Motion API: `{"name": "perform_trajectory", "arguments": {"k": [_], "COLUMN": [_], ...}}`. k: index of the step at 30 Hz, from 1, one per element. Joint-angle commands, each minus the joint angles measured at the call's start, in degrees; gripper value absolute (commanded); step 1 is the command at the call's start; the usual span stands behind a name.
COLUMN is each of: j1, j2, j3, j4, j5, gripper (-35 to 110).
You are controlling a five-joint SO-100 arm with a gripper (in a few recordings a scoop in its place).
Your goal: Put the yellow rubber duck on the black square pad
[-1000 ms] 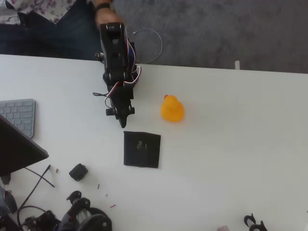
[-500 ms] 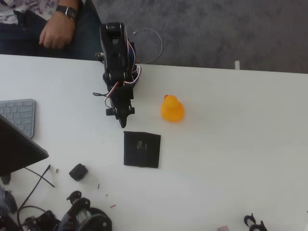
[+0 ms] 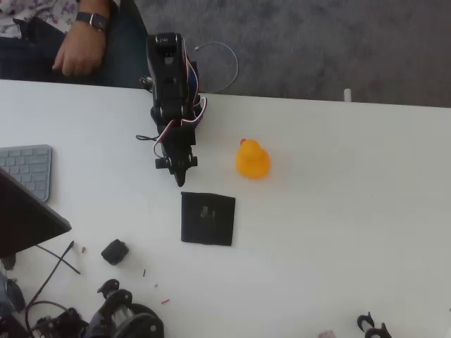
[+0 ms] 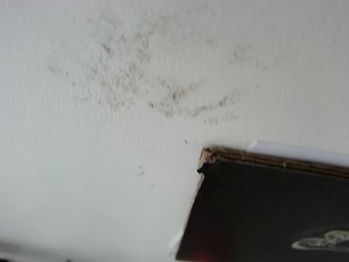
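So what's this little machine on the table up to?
It is a small robot arm. Its gripper hangs just above the black square pad and holds nothing. The yellow rubber duck sits untouched on the white table, to the right of the arm in the overhead view. A person's hand rests beyond the table's far edge.

Wrist view: white desk fills most of the pic, w/ a scatter of faint grey smudges and specks across the upper middle. Black square pad sits in the lower right, running off the right and bottom edges; one corner of it points up-left, approx. centre of frame. Its near edge shows brownish layered material, slightly frayed at that corner. A whitish strip lies along the pad's top edge at right. Small pale greyish mark on the pad near the bottom-right corner.
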Motion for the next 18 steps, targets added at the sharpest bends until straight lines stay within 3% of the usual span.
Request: {"name": "perform_trajectory", "arguments": {"k": [1,18], "j1": [-1.0,-0.4], "j2": [0.8,0.9], "j3": [-1.1,-12.2], "j4": [0.4,-0.1], "j5": [-0.3,-0.7], "gripper": [2,2]}}
